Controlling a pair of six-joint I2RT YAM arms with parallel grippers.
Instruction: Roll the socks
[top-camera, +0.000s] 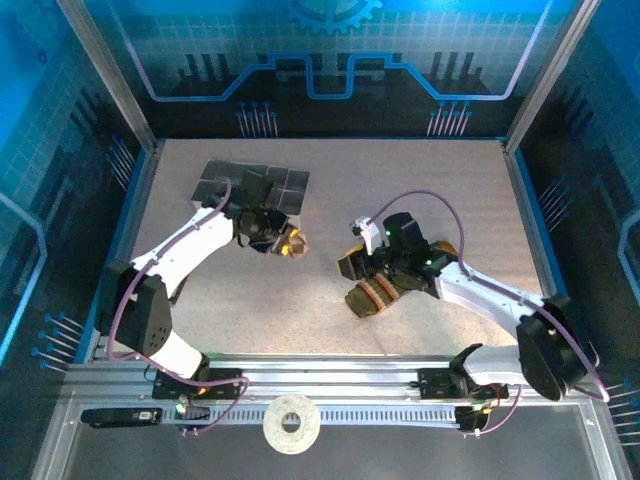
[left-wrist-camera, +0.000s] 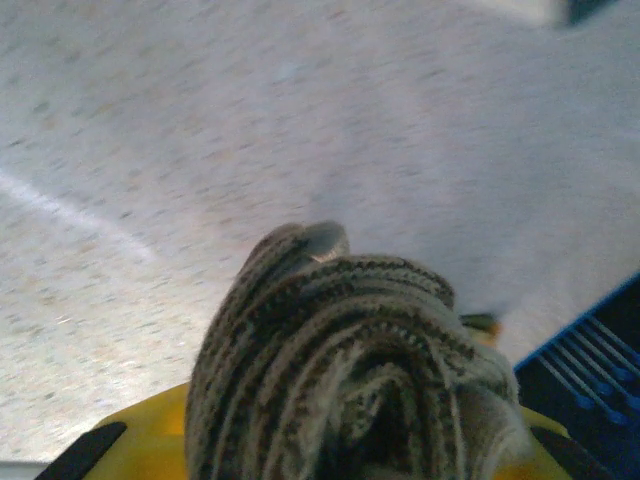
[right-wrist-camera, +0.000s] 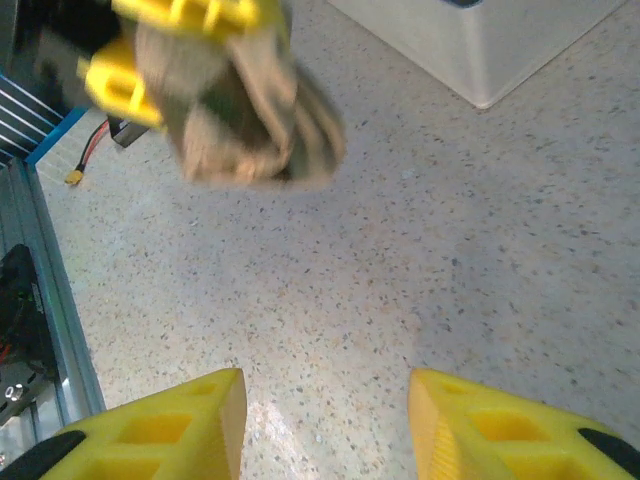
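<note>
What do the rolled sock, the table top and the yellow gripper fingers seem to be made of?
The rolled sock looks like soft, matte knitted fabric: ribbed stripes and fuzzy edges. The table top seems hard, perhaps speckled laminate or stone, with a slight sheen. The yellow fingers look like rigid plastic, smooth, with hollow cells.

Olive sock (top-camera: 371, 296) partly hidden under right arm (top-camera: 482, 291).

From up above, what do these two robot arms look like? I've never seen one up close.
Both are slim and jointed. The left arm and right arm have white tube-like links between chunky black joint housings. A purple cable loops along each. The left gripper and right gripper end in two blocky bright-yellow fingers with cut-out hollows.
</note>
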